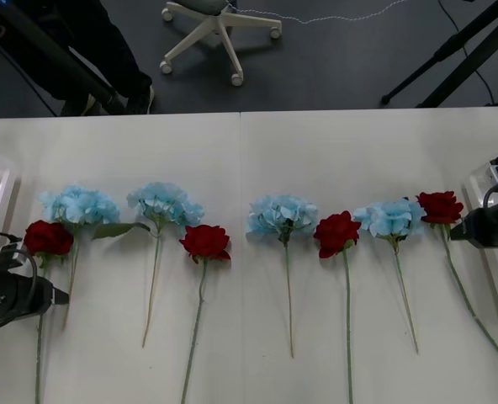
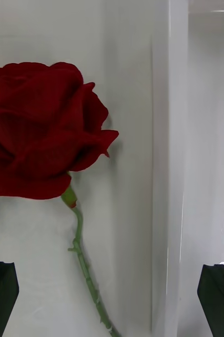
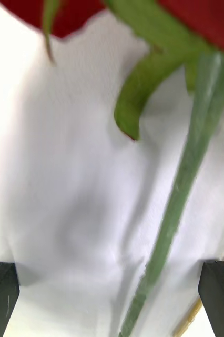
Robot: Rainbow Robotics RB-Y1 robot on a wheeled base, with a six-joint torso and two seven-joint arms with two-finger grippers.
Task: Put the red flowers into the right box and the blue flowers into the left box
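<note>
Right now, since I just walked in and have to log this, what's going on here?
Nothing is sorted yet: four red roses and four blue flowers lie in a row on the white table. The left pincer is open over the stem of the leftmost red rose. The right pincer is open over the stem of the rightmost red rose, beside the clear box.

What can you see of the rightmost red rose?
The rightmost red rose looks artificial, with a full, deep red bloom, a green calyx and a thin, thorny green stem. It lies flat on the white table, bloom away from the robot and stem slanting toward the robot's right. The open right end effector is close beside its upper stem, not gripping it.
</note>
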